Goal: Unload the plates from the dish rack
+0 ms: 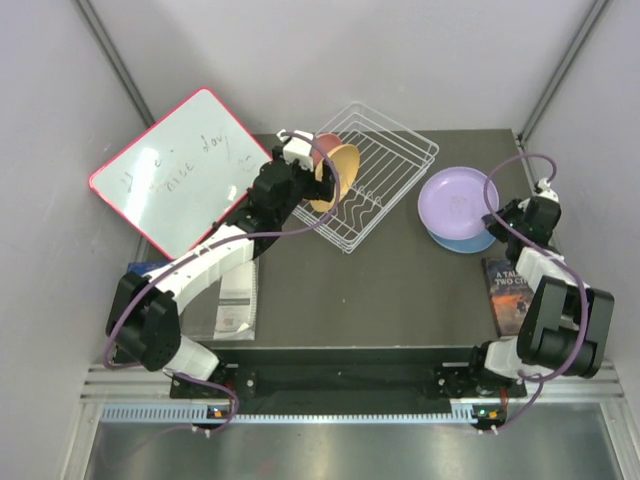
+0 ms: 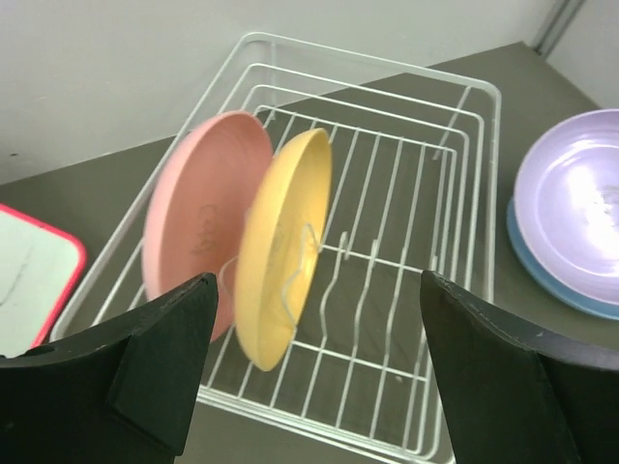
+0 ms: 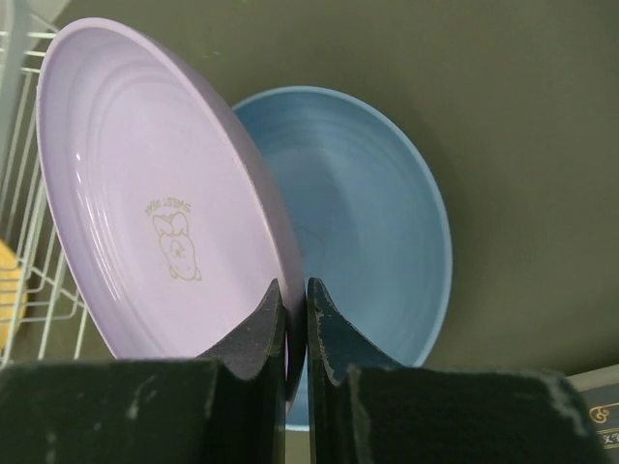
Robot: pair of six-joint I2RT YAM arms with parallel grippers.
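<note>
Left wrist view: left claw (image 2: 314, 319) spread wide, nothing gripped; right claw (image 3: 295, 300) pinches lilac plate (image 3: 145, 193).
Orange plate (image 2: 285, 251) stands on edge in the dish rack (image 2: 406, 290), just ahead of the left claw and in line with the gap between its fingers, touching neither. Pink plate (image 2: 198, 193) also on edge, right behind the orange one, toward the left finger's side. Rest of the rack's slots sit ahead and right of this claw. Right claw's fingers are pressed together on the near rim of the lilac plate, which is tilted up to the claw's left. Light blue plate (image 3: 377, 222) lies flat on the table (image 3: 522, 116) under it, ahead and right of the fingers, out of the rack.
</note>
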